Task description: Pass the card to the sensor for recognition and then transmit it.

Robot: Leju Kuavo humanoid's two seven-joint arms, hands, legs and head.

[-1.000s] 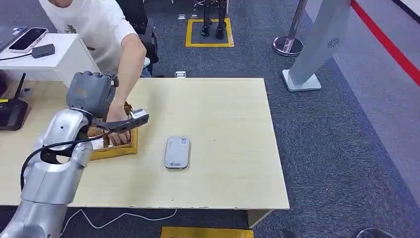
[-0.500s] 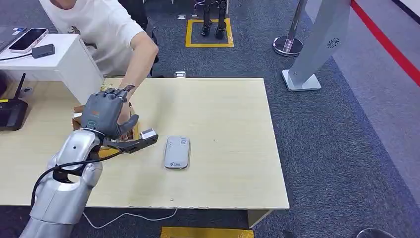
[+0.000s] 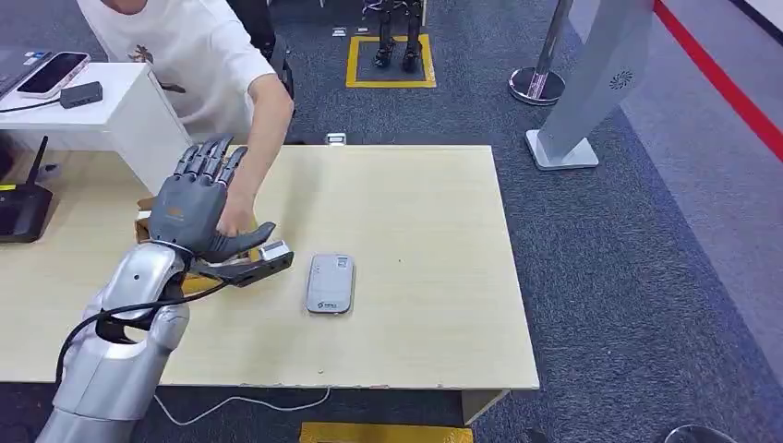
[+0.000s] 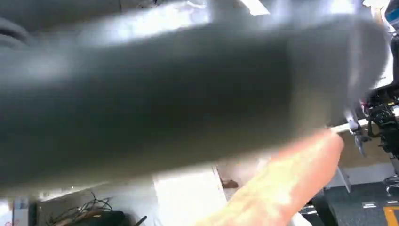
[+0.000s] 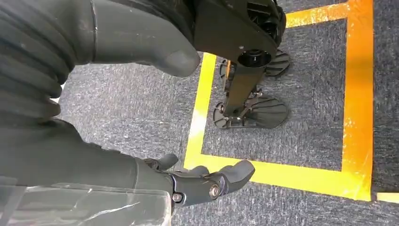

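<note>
Your left hand (image 3: 196,208) hovers open, fingers spread, holding nothing. The sensor (image 3: 331,283) lies just right of it on the desk (image 3: 415,231), long axis running near to far. Your right hand (image 5: 207,181) hangs open, empty.

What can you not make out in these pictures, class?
1. Card: head view, the raised left hand and a person's hand cover the yellow tray.
2. Left wrist view: blurred grey hand fills it.
3. Sensor: markings too small.
4. Right hand: open, grasp unclear.
</note>
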